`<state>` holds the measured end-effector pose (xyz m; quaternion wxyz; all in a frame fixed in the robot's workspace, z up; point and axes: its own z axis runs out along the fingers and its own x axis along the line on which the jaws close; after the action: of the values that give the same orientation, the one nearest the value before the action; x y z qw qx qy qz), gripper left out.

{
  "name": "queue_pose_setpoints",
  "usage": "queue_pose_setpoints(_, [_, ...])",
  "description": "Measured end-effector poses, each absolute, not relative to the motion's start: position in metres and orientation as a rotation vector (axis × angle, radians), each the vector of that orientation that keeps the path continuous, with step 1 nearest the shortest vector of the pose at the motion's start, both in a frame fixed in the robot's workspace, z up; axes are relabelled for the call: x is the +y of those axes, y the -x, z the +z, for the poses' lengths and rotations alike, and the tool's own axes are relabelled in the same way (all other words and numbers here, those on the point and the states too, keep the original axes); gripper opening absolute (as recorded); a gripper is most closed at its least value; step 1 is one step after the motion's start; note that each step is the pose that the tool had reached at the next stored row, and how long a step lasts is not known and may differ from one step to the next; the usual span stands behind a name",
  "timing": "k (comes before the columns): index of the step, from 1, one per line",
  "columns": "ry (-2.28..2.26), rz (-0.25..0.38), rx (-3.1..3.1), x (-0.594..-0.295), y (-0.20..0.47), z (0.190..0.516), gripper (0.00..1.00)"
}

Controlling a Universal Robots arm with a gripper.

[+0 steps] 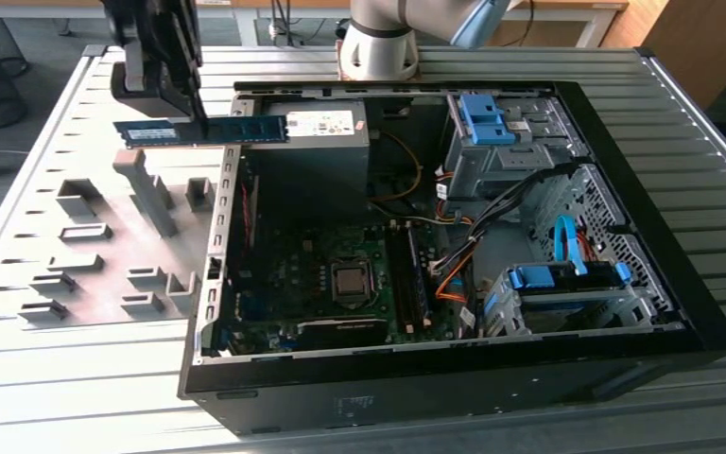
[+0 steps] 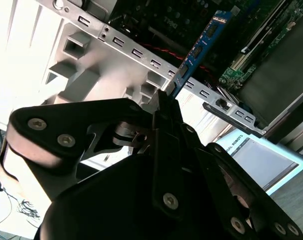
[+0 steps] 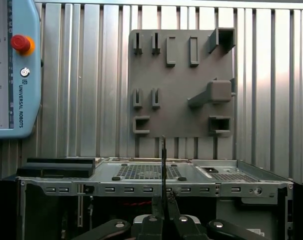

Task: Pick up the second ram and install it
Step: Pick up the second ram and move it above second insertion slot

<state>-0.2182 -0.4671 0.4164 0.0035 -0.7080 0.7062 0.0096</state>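
One ram (image 1: 201,131) hangs in your gripper (image 1: 197,115), whose fingers are clamped tight on its upper edge near the middle. In the exterior view you find the pair at ten o'clock from the centre of the case (image 1: 464,397), over the case wall where it borders the grey plate (image 1: 98,246). The ram lies level: its sticker end points to nine o'clock over the plate, and its chip end points to three o'clock over the case. The CPU socket (image 1: 352,282) and the long dark slots (image 1: 405,274) at the socket's three o'clock sit well apart from it, off towards five o'clock. A blue bracket (image 1: 487,118) stands at one o'clock in the case. In the second wrist view the ram (image 2: 199,50) runs from the gripper (image 2: 167,100) out across the case's perforated rail (image 2: 144,56). In the first wrist view you see the ram (image 3: 163,160) edge-on, rising from the gripper (image 3: 164,200), with the plate (image 3: 181,100) beyond the case and a pendant (image 3: 14,75) lying on the slatted table (image 3: 81,75).
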Motion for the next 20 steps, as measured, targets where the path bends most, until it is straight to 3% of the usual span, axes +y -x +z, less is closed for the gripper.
queue_pose_setpoints(20, [2.219, 0.03, 2.214, -0.4671, 0.2084, 0.4165, 0.14])
